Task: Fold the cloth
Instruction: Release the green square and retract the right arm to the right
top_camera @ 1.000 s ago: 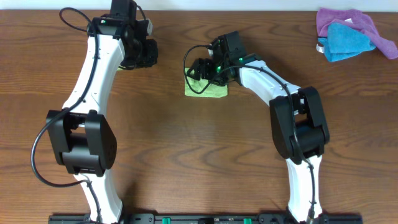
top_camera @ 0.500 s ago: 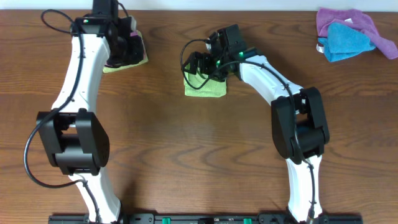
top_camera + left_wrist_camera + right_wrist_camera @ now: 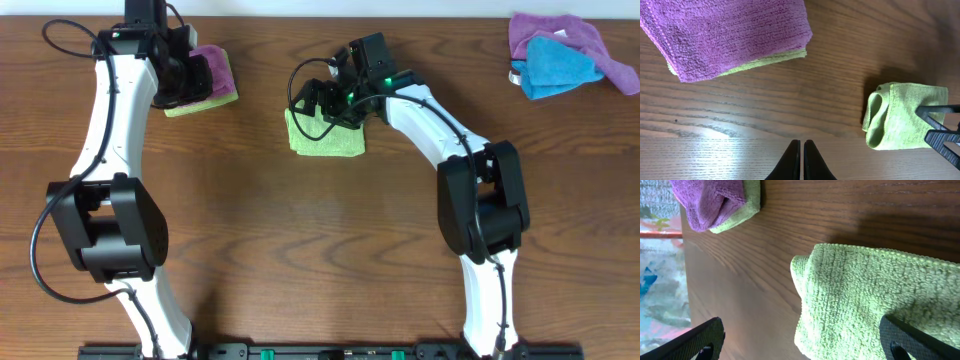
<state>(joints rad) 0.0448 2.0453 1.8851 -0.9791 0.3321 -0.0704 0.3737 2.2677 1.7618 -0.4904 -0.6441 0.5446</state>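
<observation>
The lime yellow-green cloth [image 3: 326,138] lies folded small on the table's far middle. It also shows in the left wrist view [image 3: 905,117] and the right wrist view [image 3: 865,295]. Its left edge is a rounded fold. My right gripper [image 3: 325,106] [image 3: 807,340] is open wide just over the cloth's far-left part. One finger is over the cloth and the other is over bare wood to its left. My left gripper [image 3: 185,85] [image 3: 801,146] is shut and empty, raised near the stack at the far left.
A folded purple cloth [image 3: 212,70] [image 3: 730,35] [image 3: 705,202] lies on a paler green folded cloth [image 3: 200,105] at the far left. Another purple cloth [image 3: 565,30] and a bright blue one [image 3: 560,65] lie bunched at the far right corner.
My left arm has swung left, uncovering the purple cloth on the stack. My right gripper has shifted a little left, and the lime cloth's left edge now reaches further left.
</observation>
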